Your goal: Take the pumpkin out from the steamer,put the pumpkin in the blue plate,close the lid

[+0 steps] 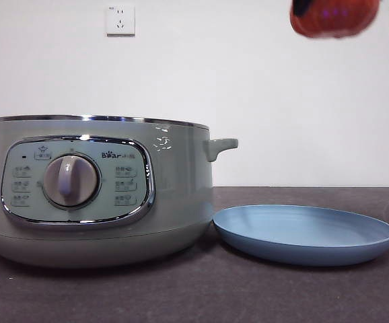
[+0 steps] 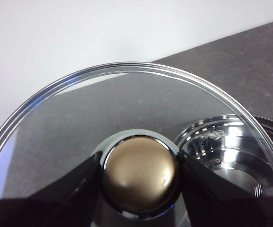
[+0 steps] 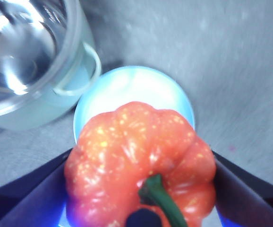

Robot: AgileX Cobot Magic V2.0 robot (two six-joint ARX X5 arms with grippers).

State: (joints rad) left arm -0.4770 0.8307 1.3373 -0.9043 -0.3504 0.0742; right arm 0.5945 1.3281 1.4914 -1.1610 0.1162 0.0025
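Observation:
The pale green steamer point(image 1: 93, 188) stands open at the left of the front view, without its lid. The blue plate point(image 1: 303, 232) lies on the table just right of it. My right gripper point(image 3: 141, 189) is shut on the orange-red pumpkin point(image 3: 139, 163), green stem toward the camera. It holds the pumpkin high above the plate point(image 3: 134, 92). In the front view the pumpkin point(image 1: 332, 19) shows at the top right edge. My left gripper point(image 2: 140, 176) is shut on the knob point(image 2: 140, 174) of the glass lid point(image 2: 80, 118), held off the steamer's shiny open bowl point(image 2: 231, 151).
The dark grey table point(image 1: 201, 289) runs to a white wall with two sockets point(image 1: 120, 20). The steamer's side handle point(image 1: 220, 147) points toward the plate and reaches over its near rim.

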